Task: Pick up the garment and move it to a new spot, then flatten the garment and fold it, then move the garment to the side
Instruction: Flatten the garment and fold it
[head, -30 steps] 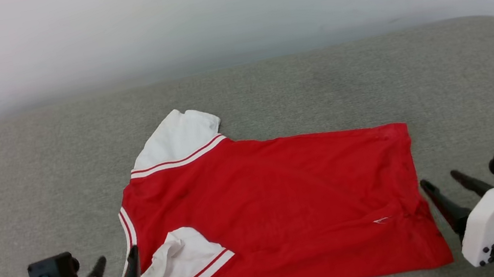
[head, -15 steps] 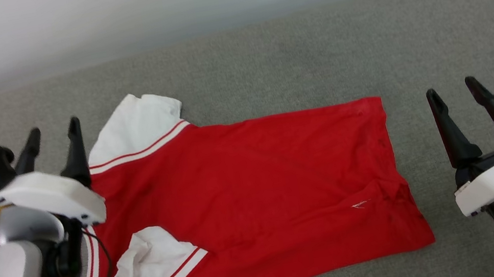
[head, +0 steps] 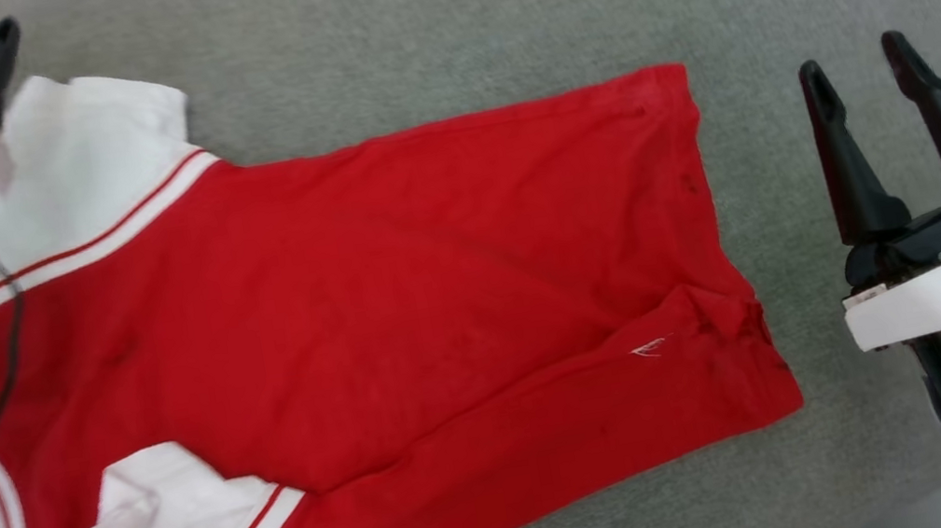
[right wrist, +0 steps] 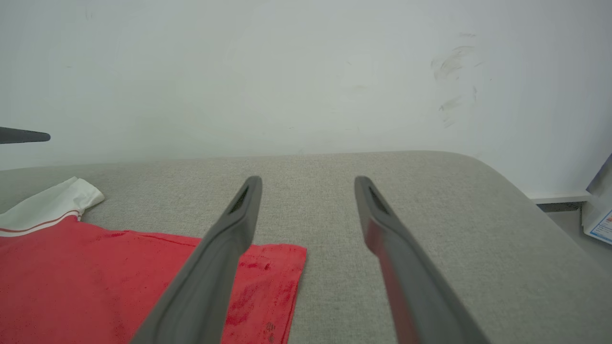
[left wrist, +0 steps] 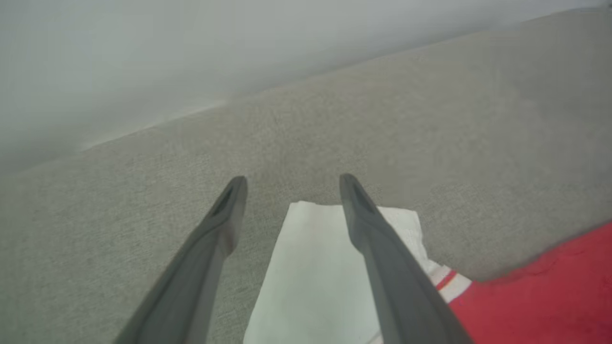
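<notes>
The left tool (left wrist: 292, 181) has moved out over the far white sleeve (left wrist: 311, 267) of the garment (head: 363, 300), spread on the grey padded surface (head: 486, 6), both it and the right tool (head: 854, 59) gaping empty, likely readying a fold

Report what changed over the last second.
The left gripper moved from the near sleeve forward to the far white sleeve, fingers open above it. The right gripper advanced alongside the hem, also open. Nothing was gripped or released. The head view tilted downward, so the picture shifted; the garment itself lies as before, spread on the grey cushion.
</notes>
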Controlling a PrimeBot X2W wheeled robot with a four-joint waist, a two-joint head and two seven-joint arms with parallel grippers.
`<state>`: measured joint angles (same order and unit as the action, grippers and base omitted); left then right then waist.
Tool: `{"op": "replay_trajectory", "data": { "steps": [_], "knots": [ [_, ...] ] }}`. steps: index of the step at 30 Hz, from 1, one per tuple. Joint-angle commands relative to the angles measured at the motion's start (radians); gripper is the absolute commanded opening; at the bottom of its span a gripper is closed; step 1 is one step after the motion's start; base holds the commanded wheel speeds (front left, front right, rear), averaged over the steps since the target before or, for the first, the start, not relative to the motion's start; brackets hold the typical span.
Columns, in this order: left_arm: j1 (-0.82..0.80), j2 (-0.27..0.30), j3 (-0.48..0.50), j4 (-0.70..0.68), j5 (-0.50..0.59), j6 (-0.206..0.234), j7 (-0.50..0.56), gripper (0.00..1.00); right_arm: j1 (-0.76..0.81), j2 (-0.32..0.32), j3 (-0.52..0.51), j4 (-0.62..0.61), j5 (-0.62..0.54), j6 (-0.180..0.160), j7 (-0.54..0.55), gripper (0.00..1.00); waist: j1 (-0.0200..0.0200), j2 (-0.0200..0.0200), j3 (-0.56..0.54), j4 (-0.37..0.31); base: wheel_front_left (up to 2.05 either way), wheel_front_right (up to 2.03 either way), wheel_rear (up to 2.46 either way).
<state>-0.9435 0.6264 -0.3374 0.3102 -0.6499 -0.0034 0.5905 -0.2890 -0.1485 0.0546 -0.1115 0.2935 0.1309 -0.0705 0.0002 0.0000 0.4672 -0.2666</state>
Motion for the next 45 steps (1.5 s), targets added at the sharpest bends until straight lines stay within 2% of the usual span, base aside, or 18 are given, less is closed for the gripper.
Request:
{"op": "replay_trajectory", "data": {
  "steps": [1, 5, 6, 7, 9, 10, 11, 12, 17, 21, 24, 25, 28, 39, 40, 41, 42, 45],
  "knots": [
    [-0.048, 0.032, -0.019, 0.031, -0.010, -0.023, 0.094, 1.00, -0.017, 0.014, 0.008, 0.009, 0.010, 0.000, -0.011, 1.00, -0.0002, 0.0000, 0.065, -0.061, 0.00, 0.00, 0.00],
    [-0.085, 0.079, -0.046, 0.085, -0.034, -0.035, 0.280, 1.00, -0.024, 0.024, 0.022, 0.029, 0.022, 0.000, -0.025, 1.00, -0.0002, 0.0000, 0.096, -0.084, 0.00, 0.00, 0.00],
    [-0.087, 0.087, -0.051, 0.094, -0.040, -0.029, 0.318, 1.00, -0.028, 0.026, 0.026, 0.036, 0.028, 0.000, -0.027, 1.00, -0.0002, 0.0000, 0.103, -0.088, 0.00, 0.00, 0.00],
    [-0.060, 0.097, -0.062, 0.134, -0.060, -0.002, 0.419, 1.00, -0.036, 0.028, 0.037, 0.052, 0.039, 0.000, -0.037, 1.00, -0.0002, 0.0000, 0.120, -0.098, 0.00, 0.00, 0.00],
    [-0.026, 0.093, -0.072, 0.166, -0.075, 0.024, 0.481, 1.00, -0.044, 0.027, 0.042, 0.061, 0.042, 0.000, -0.047, 1.00, -0.0002, 0.0000, 0.126, -0.102, 0.00, 0.00, 0.00],
    [-0.005, 0.085, -0.077, 0.176, -0.088, 0.033, 0.510, 0.63, -0.048, 0.025, 0.043, 0.063, 0.044, 0.000, -0.049, 1.00, -0.0002, 0.0000, 0.128, -0.104, 0.00, 0.00, 0.00],
    [0.011, 0.078, -0.076, 0.177, -0.096, 0.044, 0.519, 0.35, -0.051, 0.024, 0.043, 0.065, 0.046, 0.000, -0.054, 1.00, -0.0002, 0.0000, 0.129, -0.105, 0.00, 0.00, 0.00],
    [0.023, 0.071, -0.076, 0.175, -0.102, 0.050, 0.524, 0.00, -0.054, 0.022, 0.041, 0.067, 0.048, 0.000, -0.057, 1.00, -0.0002, 0.0000, 0.130, -0.104, 0.00, 0.00, 0.00],
    [0.025, 0.056, -0.071, 0.150, -0.093, 0.057, 0.464, 0.00, -0.069, 0.007, 0.033, 0.075, 0.054, 0.000, -0.050, 1.00, -0.0002, 0.0000, 0.118, -0.088, 0.00, 0.00, 0.00],
    [-0.013, 0.042, -0.067, 0.120, -0.072, 0.034, 0.374, 0.00, -0.100, -0.016, 0.041, 0.113, 0.104, 0.000, 0.015, 1.00, -0.0002, 0.0000, 0.086, -0.057, 0.00, 0.00, 0.00],
    [-0.040, 0.025, -0.065, 0.112, -0.065, 0.018, 0.322, 0.00, -0.143, -0.056, 0.051, 0.189, 0.171, 0.000, 0.128, 1.00, -0.0002, 0.0000, 0.060, -0.026, 0.00, 0.00, 0.00],
    [-0.073, 0.003, -0.066, 0.099, -0.066, 0.001, 0.284, 0.00, -0.198, -0.101, 0.076, 0.279, 0.232, 0.000, 0.271, 1.00, -0.0002, 0.0000, 0.040, 0.010, 0.00, 0.00, 0.00],
    [-0.092, -0.023, -0.085, 0.077, -0.055, -0.019, 0.260, 0.00, -0.250, -0.142, 0.098, 0.355, 0.281, 0.000, 0.411, 1.00, -0.0002, 0.0000, 0.030, 0.052, 0.00, 0.00, 0.00],
    [-0.097, -0.083, -0.123, -0.014, -0.038, -0.043, 0.187, 0.00, -0.406, -0.197, 0.189, 0.572, 0.335, 0.000, 0.719, 1.00, -0.0002, 0.0000, 0.042, 0.161, 0.00, 0.00, 0.00],
    [-0.092, -0.085, -0.124, -0.018, -0.040, -0.044, 0.181, 0.00, -0.410, -0.195, 0.194, 0.595, 0.336, 0.000, 0.747, 0.71, -0.0002, 0.0000, 0.041, 0.167, 0.00, 0.00, 0.00],
    [-0.088, -0.085, -0.124, -0.022, -0.041, -0.045, 0.175, 0.00, -0.413, -0.191, 0.200, 0.614, 0.336, 0.000, 0.778, 0.33, -0.0002, 0.0000, 0.039, 0.171, 0.00, 0.00, 0.00],
    [-0.083, -0.086, -0.123, -0.023, -0.043, -0.045, 0.168, 0.00, -0.416, -0.189, 0.205, 0.630, 0.333, 0.000, 0.804, 0.00, -0.0002, 0.0000, 0.037, 0.175, 0.00, 0.00, 0.00],
    [-0.069, -0.090, -0.116, -0.024, -0.052, -0.046, 0.147, 0.00, -0.437, -0.188, 0.208, 0.642, 0.327, 0.000, 0.838, 0.00, -0.0002, 0.0000, 0.029, 0.184, 0.00, 0.00, 0.00]
  ]
}}
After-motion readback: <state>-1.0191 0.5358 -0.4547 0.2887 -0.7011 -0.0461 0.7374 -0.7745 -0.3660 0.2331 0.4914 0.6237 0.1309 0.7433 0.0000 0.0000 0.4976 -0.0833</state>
